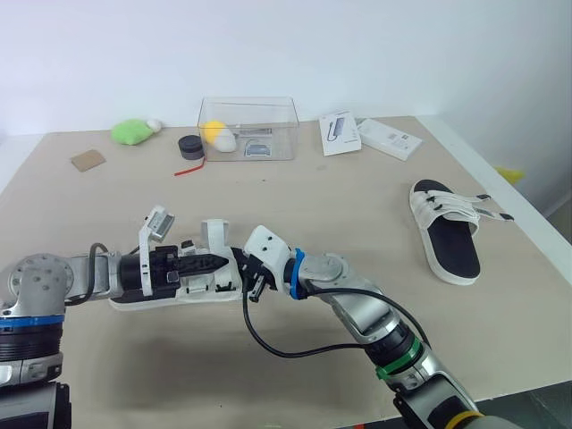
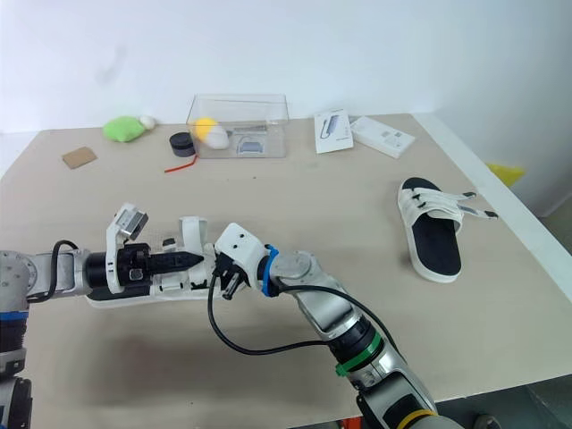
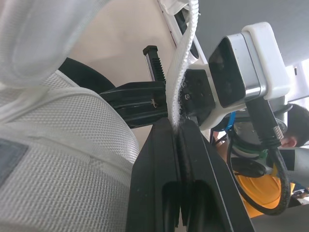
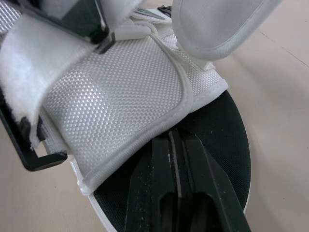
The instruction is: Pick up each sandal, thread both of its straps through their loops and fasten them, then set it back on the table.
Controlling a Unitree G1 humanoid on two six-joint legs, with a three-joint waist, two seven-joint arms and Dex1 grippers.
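Near sandal (image 1: 152, 302): lying flat at the near-left part of the table (image 1: 313, 206), long side running left to right, with both claws at it.
Left gripper (image 1: 222, 263): reaching in from the left over the sandal, clenched on a white strap (image 3: 182, 63), which runs straight down between its two black fingers.
Right gripper (image 1: 253, 288): coming in from the right end of the same sandal, just beside the left claw. Its fingers are pressed tight together.
Right fingertips: tucked at the hem of the white mesh upper (image 4: 120, 96), over the black footbed (image 4: 217, 140). Whether they actually nip the hem, I can't tell.
Second sandal (image 1: 447, 231): on the right of the table, well apart from both arms and sole down. Two white straps cross its far end, their tips poking out to the right.
Two white packs (image 1: 340, 132) (image 1: 389, 138): farther back, right of centre, side by side.
Clear box (image 1: 277, 121): far centre, open on top, with a yellow thing (image 1: 213, 130) inside at its left end.
Black round thing (image 1: 189, 146): just left of the box, with a thin red bit (image 1: 188, 170) on the near side of it.
Green lump (image 1: 132, 131): far left.
Brown card piece (image 1: 88, 160): near and left of the green lump.
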